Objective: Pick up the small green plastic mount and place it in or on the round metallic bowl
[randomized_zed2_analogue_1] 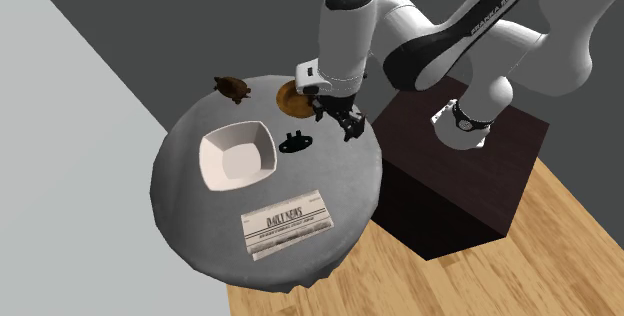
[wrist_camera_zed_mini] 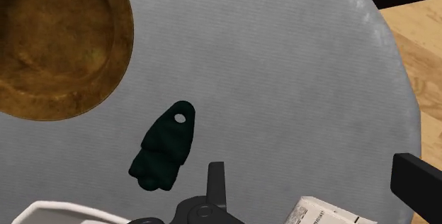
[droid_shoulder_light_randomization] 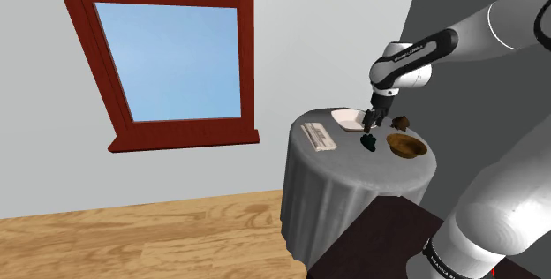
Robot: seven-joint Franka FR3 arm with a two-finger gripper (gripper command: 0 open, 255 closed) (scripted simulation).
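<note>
The small dark green mount (wrist_camera_zed_mini: 164,148) lies flat on the grey-clothed round table (randomized_zed2_analogue_1: 195,219), a little way from the round brown bowl (wrist_camera_zed_mini: 53,42). My gripper (wrist_camera_zed_mini: 315,187) hovers above the table, open, with nothing between its fingers; the mount sits outside the gap, beside one finger (wrist_camera_zed_mini: 216,186). From the shoulder view the gripper (droid_shoulder_light_randomization: 371,129) hangs just over the mount (droid_shoulder_light_randomization: 369,143), with the bowl (droid_shoulder_light_randomization: 406,147) to that view's right. In the second exterior view the gripper (randomized_zed2_analogue_1: 345,124) is right of the mount (randomized_zed2_analogue_1: 296,143), and the arm partly hides the bowl (randomized_zed2_analogue_1: 291,100).
A white square bowl (randomized_zed2_analogue_1: 238,156), a folded newspaper (randomized_zed2_analogue_1: 287,223) and a small brown turtle figure (randomized_zed2_analogue_1: 233,89) share the table. The dark stand (randomized_zed2_analogue_1: 460,179) sits against the table's side. Wooden floor (droid_shoulder_light_randomization: 132,233) and a red-framed window (droid_shoulder_light_randomization: 168,52) lie beyond.
</note>
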